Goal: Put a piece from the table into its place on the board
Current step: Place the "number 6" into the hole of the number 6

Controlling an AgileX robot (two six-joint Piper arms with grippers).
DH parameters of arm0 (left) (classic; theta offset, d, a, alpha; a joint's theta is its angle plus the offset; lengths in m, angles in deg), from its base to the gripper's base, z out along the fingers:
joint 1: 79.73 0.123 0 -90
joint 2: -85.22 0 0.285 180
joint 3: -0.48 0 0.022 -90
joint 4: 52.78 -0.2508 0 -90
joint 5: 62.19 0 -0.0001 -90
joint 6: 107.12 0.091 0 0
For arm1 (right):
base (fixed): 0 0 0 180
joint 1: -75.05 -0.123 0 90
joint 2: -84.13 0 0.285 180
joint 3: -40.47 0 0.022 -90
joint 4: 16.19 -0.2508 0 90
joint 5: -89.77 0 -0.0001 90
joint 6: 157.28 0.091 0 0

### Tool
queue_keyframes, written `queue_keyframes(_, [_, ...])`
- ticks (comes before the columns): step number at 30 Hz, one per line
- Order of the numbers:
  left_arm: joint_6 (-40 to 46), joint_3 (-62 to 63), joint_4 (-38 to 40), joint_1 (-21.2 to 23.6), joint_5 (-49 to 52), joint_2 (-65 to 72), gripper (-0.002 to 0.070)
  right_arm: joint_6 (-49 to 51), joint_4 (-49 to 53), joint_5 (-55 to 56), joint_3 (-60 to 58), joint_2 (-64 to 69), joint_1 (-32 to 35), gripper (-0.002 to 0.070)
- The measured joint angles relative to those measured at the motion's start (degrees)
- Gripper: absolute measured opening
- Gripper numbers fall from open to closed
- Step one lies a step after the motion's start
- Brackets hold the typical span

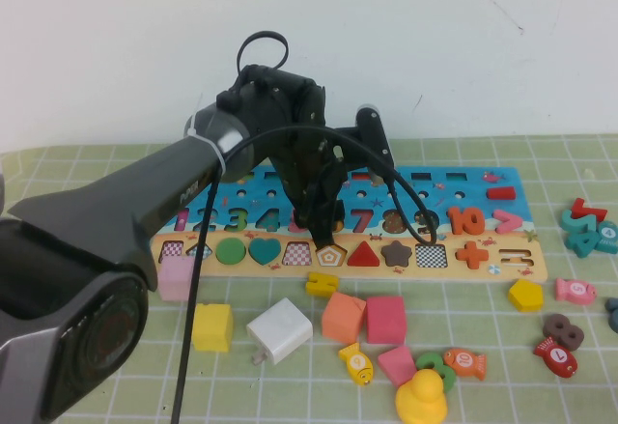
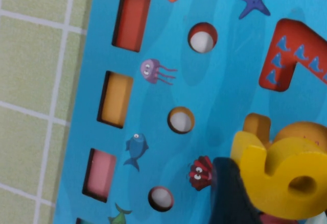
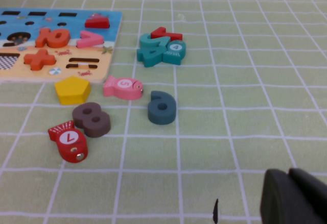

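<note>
My left gripper (image 1: 317, 217) hangs low over the middle of the board (image 1: 463, 184), between the numerals 5 and 7. It is shut on the yellow numeral 6 (image 2: 286, 170). In the left wrist view one dark finger (image 2: 232, 196) presses the 6's side just above the blue board top (image 2: 219, 81), beside the red 7 (image 2: 286, 55). In the high view the arm hides the 6. My right gripper (image 3: 291, 198) is shut and empty, low over the green grid mat (image 3: 225, 106) to the right of the board; it is out of the high view.
In front of the board lie a small yellow piece (image 1: 322, 284), a yellow cube (image 1: 211, 327), a white plug block (image 1: 280, 330), orange (image 1: 343, 316) and pink (image 1: 384, 318) cubes and a yellow duck (image 1: 422, 400). To the right lie a yellow pentagon (image 3: 72, 90), fish and numerals.
</note>
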Motion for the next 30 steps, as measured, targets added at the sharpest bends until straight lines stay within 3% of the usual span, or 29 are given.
queue_keyframes(25, [0.1, 0.0, 1.2, 0.0, -0.1, 0.2, 0.0335, 0.0, -0.1, 0.0, 0.0, 0.0, 0.0, -0.0001])
queue_keyframes(30, [0.1, 0.0, 1.4, 0.0, 0.2, 0.2, 0.0365, 0.0, -0.1, 0.0, 0.0, 0.0, 0.0, -0.0001])
